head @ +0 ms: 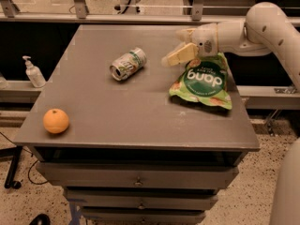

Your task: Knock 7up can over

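Note:
The 7up can [128,63] lies on its side on the grey table [122,107], left of centre, its silver top facing the front left. My gripper [177,46] hangs above the table to the right of the can, apart from it, at the upper left edge of the green snack bag [202,82]. Its two cream fingers [180,55] are spread open and hold nothing. The white arm [262,27] reaches in from the right.
An orange [56,121] sits near the table's front left corner. The green snack bag lies flat at the right side. A soap dispenser [33,72] stands on a ledge left of the table. Drawers are below the tabletop.

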`<state>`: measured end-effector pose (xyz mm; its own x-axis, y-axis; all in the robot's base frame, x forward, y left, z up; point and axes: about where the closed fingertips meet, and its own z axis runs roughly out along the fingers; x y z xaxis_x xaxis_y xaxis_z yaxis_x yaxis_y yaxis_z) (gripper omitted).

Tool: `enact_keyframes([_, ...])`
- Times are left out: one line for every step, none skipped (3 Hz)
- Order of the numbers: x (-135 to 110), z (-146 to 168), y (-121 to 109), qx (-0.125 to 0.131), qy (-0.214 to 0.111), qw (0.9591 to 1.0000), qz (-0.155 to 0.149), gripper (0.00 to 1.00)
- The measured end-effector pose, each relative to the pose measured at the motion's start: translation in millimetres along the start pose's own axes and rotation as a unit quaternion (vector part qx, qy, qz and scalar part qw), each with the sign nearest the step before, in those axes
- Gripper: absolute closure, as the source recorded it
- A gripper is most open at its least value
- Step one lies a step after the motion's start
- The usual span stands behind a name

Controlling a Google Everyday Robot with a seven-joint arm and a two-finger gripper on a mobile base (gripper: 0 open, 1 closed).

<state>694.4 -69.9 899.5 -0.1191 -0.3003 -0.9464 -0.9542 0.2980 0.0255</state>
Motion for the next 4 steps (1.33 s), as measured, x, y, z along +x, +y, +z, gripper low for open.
enact_keyframes([-2,-35,-40,0.086,-0.071,0.9932,0.034,0.0])
enact_keyframes([-6,-70,-88,0.165,-0.138,0.9757,0.041,0.0])
enact_keyframes([-9,-95,-126,0.213,-0.171,0.9618,0.022,0.0])
enact_keyframes([-27,-120,-152,0.246,-0.171,0.9534,-0.04,0.0])
